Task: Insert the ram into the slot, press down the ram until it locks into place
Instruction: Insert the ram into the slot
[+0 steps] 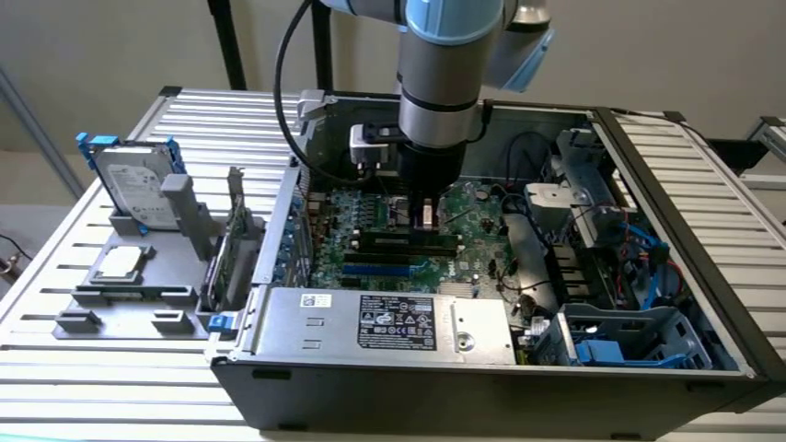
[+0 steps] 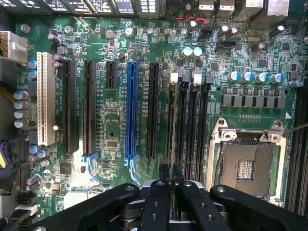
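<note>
Exterior view's left: a grey plastic fixture tray [image 1: 123,304] was noted on the silver slatted metal table [image 1: 74,387], with a silver hard drive [image 1: 132,184] stood on edge in it. Exterior view's centre: an open black computer case [image 1: 491,391] was recorded, with the grey and pale-blue robot arm [image 1: 448,55] reaching down into it. The black gripper [image 1: 425,214] was placed just above the green motherboard [image 1: 350,216].

Wrist view, in order across the board: a long white plastic card slot [image 2: 45,96], a long blue card slot [image 2: 131,110], four parallel black memory slots and a square metal processor socket [image 2: 245,163] were logged. The long thin green ram [image 2: 173,125] was seen edge-on, standing along the long narrow black slot [image 2: 168,139] that lay nearest the blue one of the four. The black fingertips [image 2: 163,173] were drawn narrow, clamped on the near end of the ram. Whether the ram was locked could not be told.
</note>
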Available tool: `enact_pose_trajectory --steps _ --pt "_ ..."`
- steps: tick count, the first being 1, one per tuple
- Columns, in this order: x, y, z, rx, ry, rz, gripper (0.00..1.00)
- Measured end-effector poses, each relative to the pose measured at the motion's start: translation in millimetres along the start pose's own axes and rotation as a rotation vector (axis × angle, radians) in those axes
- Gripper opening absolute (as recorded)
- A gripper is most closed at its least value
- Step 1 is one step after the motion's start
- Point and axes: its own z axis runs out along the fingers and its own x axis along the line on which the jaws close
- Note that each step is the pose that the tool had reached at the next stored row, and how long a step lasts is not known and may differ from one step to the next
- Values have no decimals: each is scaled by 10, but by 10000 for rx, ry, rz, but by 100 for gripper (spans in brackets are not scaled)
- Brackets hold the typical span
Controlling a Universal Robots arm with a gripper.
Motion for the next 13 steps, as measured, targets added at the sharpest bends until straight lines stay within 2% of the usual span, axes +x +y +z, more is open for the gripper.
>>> enact_pose_trajectory --steps 13 --pt "-15 1 27 4 0 1 13"
